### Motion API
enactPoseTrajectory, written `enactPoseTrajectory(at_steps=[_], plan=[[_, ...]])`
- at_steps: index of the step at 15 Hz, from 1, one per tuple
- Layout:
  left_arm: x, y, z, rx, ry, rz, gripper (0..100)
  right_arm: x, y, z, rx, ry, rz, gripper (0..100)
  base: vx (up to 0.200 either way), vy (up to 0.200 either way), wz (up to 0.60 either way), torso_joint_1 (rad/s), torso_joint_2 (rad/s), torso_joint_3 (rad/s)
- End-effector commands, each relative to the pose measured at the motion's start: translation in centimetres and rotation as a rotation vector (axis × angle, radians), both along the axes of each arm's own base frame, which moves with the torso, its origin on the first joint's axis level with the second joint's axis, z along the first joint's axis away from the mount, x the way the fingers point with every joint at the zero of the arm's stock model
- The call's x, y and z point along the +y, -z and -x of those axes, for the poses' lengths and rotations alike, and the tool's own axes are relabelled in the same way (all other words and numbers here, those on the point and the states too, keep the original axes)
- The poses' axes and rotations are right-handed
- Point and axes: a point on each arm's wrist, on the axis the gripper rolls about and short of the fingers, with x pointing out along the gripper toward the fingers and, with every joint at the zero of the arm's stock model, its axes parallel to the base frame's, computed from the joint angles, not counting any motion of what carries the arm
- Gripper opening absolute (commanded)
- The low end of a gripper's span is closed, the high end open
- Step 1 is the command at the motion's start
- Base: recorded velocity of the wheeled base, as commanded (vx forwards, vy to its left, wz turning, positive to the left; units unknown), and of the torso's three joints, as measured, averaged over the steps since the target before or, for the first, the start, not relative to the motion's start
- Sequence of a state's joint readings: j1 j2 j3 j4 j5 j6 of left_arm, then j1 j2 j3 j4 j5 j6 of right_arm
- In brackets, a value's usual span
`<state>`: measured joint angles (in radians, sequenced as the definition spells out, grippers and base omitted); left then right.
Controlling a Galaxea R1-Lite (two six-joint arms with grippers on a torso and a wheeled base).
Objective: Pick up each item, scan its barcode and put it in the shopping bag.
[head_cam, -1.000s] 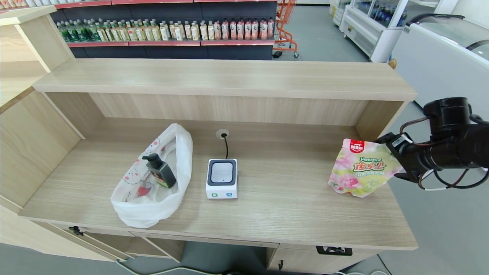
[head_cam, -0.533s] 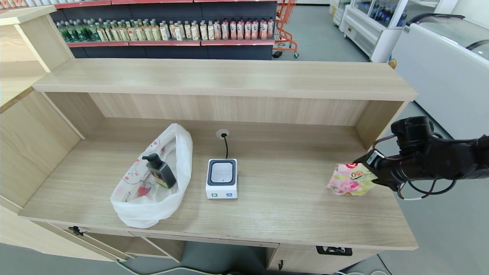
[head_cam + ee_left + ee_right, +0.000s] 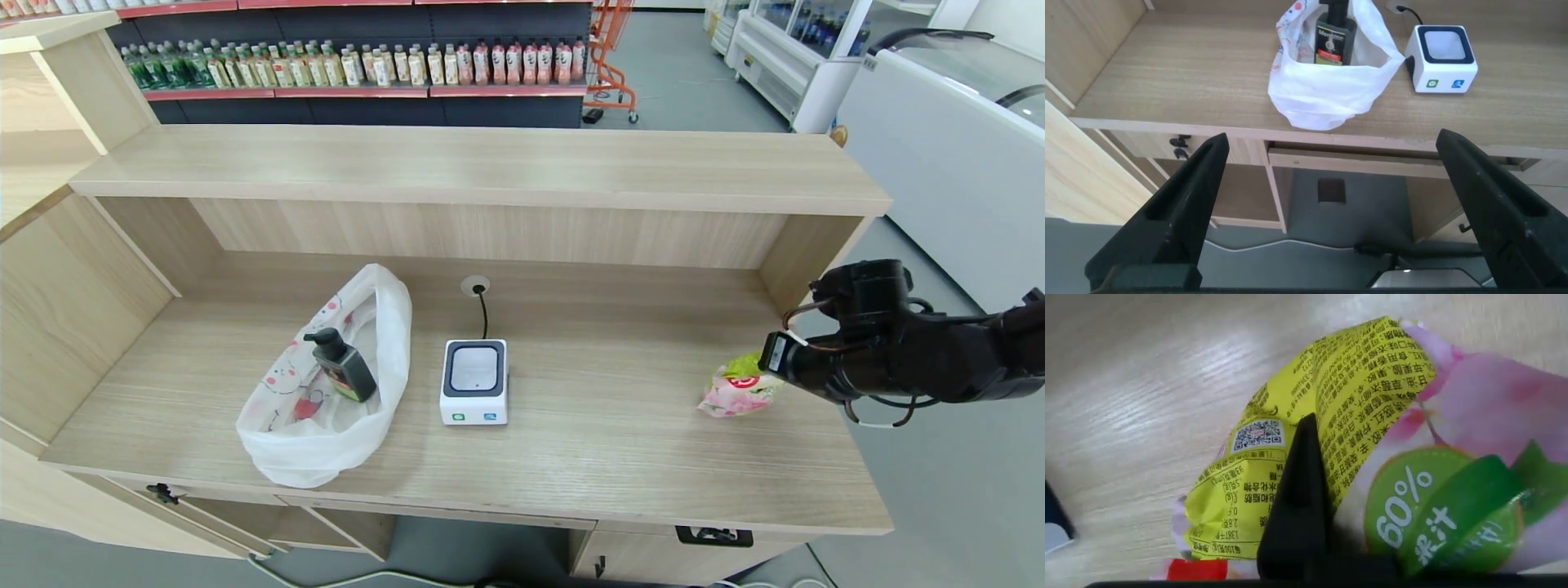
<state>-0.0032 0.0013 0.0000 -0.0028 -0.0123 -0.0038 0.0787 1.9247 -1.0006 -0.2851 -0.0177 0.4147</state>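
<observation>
Where the desk (image 3: 612,457) nears its right end, the snack pouch (image 3: 735,390) hangs low and tipped over. Its bottom edge is at the desk surface; contact cannot be confirmed. The right gripper (image 3: 774,358) holds it by the upper part, with the fingers (image 3: 1298,508) clamped on the pouch. The right arm reaches in roughly level from beyond the desk's right side.

In the right wrist view the pouch (image 3: 1372,400) shows a yellow back panel of dense small print with a square code. Beside it is a pink face with a green roundel.

The scanner (image 3: 473,380) stands at mid-desk, well apart from the pouch. Left of it lies the white shopping bag (image 3: 326,445), its mouth open, with a dark pump bottle (image 3: 347,371) inside.

The left gripper (image 3: 1333,143) is held higher than the desk top, out past the front edge, its fingers spread wide.
</observation>
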Motion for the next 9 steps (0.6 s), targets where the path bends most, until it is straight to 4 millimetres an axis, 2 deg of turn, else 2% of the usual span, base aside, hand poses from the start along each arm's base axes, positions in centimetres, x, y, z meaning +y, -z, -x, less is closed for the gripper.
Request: enactPoseTrajectory(at_steps=[1, 2, 3, 4, 7, 8, 9], plan=[[0.0, 0.0, 0.0, 0.0, 0.001, 0.001, 100, 0.1, -2.9, 1.4, -0.166, -0.112, 0.085, 0, 0.0, 0.0, 0.0, 0.0, 0.0, 0.0], [0.0, 0.0, 0.0, 0.0, 0.0, 0.001, 100, 0.3, -3.6, 1.9, -0.232, -0.192, 0.106, 0, 0.0, 0.0, 0.0, 0.0, 0.0, 0.0], [0.0, 0.0, 0.0, 0.0, 0.0, 0.001, 100, 0.8, -5.0, 3.1, -0.372, -0.393, 0.163, 0, 0.0, 0.0, 0.0, 0.0, 0.0, 0.0], [0.0, 0.0, 0.0, 0.0, 0.0, 0.001, 100, 1.1, -5.2, 3.9, -0.464, -0.527, 0.222, 0, 0.0, 0.0, 0.0, 0.0, 0.0, 0.0], [0.0, 0.0, 0.0, 0.0, 0.001, 0.001, 100, 2.7, -4.5, 8.0, -0.828, -1.091, 0.234, 0, 0.0, 0.0, 0.0, 0.0, 0.0, 0.0], [0.0, 0.0, 0.0, 0.0, 0.0, 0.001, 100, 3.1, -4.3, 8.7, -0.918, -1.223, 0.238, 0, 0.0, 0.0, 0.0, 0.0, 0.0, 0.0], [0.0, 0.0, 0.0, 0.0, 0.0, 0.001, 100, 3.3, -4.3, 9.0, -0.956, -1.281, 0.246, 0, 0.0, 0.0, 0.0, 0.0, 0.0, 0.0]])
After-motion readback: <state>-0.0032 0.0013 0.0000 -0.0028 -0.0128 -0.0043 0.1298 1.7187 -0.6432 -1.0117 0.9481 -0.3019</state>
